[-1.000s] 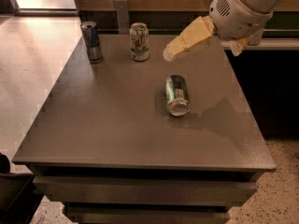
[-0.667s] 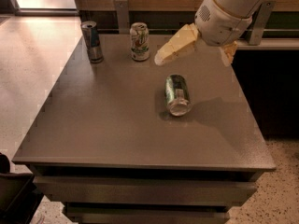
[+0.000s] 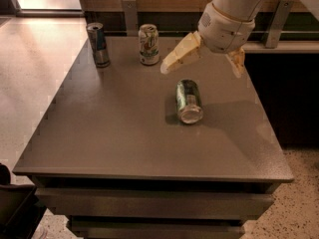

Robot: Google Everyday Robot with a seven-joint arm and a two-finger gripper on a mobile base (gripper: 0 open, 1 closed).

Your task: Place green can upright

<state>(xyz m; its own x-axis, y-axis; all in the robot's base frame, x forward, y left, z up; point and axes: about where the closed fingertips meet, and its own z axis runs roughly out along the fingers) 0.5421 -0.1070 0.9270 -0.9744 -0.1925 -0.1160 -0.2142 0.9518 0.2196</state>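
Observation:
The green can lies on its side near the middle of the grey table, its silver end facing the front edge. My gripper hangs above and just behind it, not touching it. Its two pale fingers are spread wide apart, one to the left and one to the right, with nothing between them.
A mostly white can stands upright at the back of the table. A slim blue-and-silver can stands upright at the back left. A wooden wall with metal brackets runs behind the table. The floor shows at left and bottom right.
My gripper and arm have moved left and a little down, from the table's right rear toward the spot above the lying green can. The cans have not moved.

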